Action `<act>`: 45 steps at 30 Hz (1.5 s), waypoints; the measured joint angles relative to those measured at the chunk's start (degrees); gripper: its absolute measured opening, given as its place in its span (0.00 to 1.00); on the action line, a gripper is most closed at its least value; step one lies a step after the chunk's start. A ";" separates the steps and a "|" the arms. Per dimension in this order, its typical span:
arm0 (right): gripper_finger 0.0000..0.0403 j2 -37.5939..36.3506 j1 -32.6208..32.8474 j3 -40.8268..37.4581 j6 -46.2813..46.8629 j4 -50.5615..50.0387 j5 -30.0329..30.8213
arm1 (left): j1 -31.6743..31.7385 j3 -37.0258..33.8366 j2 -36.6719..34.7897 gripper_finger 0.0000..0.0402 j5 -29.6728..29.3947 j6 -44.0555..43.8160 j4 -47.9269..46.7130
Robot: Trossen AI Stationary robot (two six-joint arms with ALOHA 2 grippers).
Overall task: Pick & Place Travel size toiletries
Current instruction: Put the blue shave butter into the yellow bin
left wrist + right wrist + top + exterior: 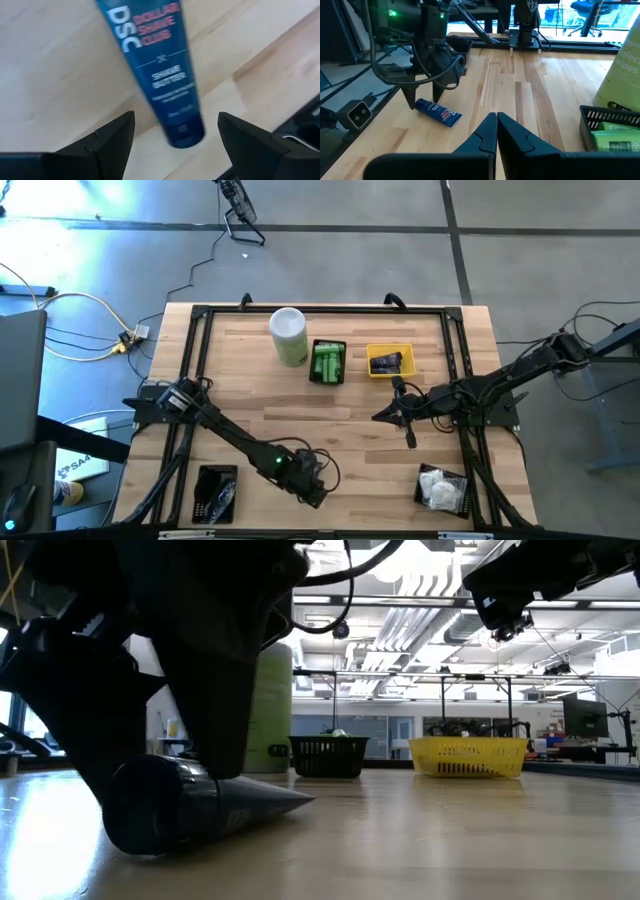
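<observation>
Navy tube (155, 70) lying on table, left gripper (175, 132) wide astride it, right gripper (496, 131) closed, empty.

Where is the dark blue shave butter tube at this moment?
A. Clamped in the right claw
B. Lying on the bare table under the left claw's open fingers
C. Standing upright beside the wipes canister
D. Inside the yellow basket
B: the dark blue shave butter tube lies flat on the wooden table, with the left claw open astride it, not gripping.

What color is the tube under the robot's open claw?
Dark blue, with pinkish and white writing. The tube shows best in the left wrist view.
</observation>
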 joint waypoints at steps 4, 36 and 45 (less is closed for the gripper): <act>0.01 0.00 0.00 0.00 0.00 0.00 -0.02 | 0.00 0.00 0.00 0.70 0.12 -0.17 -1.00; 0.01 0.00 0.02 0.00 0.00 -0.26 0.00 | 0.04 0.15 2.01 0.69 1.11 -1.50 0.90; 0.01 0.00 0.02 0.00 0.00 -0.26 0.00 | 0.04 -0.02 2.10 0.49 1.05 -1.46 0.15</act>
